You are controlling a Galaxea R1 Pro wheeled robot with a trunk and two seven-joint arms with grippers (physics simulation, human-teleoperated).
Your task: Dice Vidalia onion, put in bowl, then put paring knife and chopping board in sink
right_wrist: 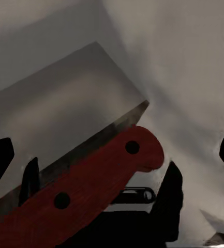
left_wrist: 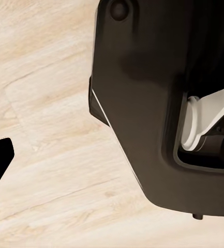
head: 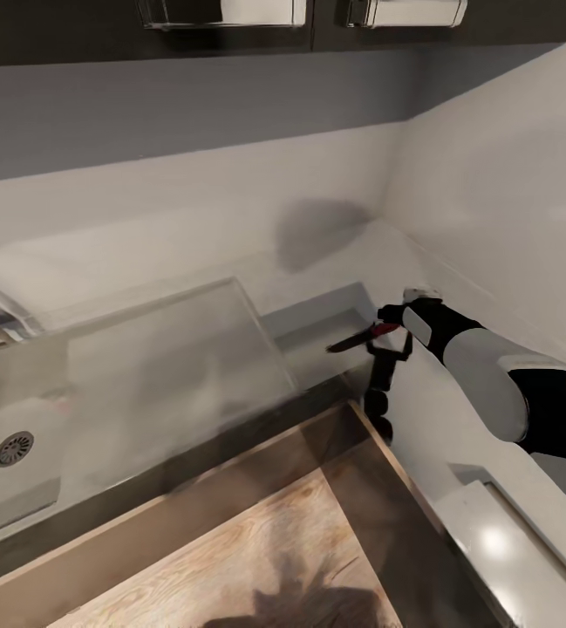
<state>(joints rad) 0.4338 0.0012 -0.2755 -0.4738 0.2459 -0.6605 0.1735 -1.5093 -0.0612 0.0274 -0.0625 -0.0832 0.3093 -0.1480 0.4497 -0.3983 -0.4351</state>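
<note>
Now right hand [head: 385,336] is open around paring knife [head: 361,336] over countertop [head: 335,262] beside sink [head: 143,384]; no readable markings.

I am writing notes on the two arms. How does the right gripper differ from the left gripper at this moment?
The right gripper is open around the paring knife, above the countertop beside the sink; whether the left gripper holds anything cannot be told. The right wrist view looks at the red handle and grey worktop; the left wrist view looks at the wood floor and the robot's dark body.
</note>
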